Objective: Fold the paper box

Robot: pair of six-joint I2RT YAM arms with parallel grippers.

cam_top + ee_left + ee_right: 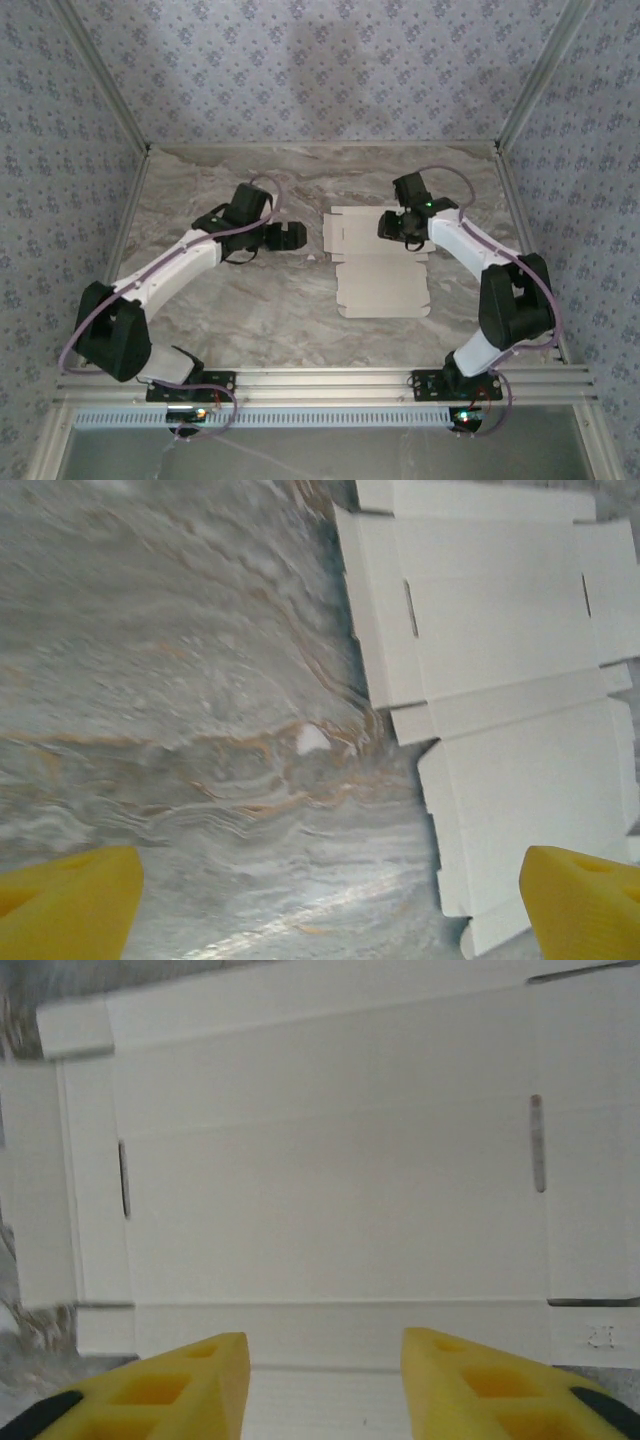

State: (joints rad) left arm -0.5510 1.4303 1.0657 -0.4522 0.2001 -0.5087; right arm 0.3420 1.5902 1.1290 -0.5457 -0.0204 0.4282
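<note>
The paper box point(380, 270) lies unfolded and flat on the marble table, pale beige side up, with its flaps spread out. My right gripper point(388, 226) hovers over its far right part. In the right wrist view its yellow fingers point(215, 1375) stand apart just above the box's panel point(330, 1180) and a crease line, with nothing between them. My left gripper point(293, 236) sits over bare table a little left of the box. It is wide open point(330, 900), and the box's left edge point(500, 630) lies ahead and to its right.
Patterned walls and metal frame posts close in the table point(200, 300) on three sides. An aluminium rail point(320, 380) runs along the near edge by the arm bases. A small white scrap point(312, 740) lies on the marble left of the box.
</note>
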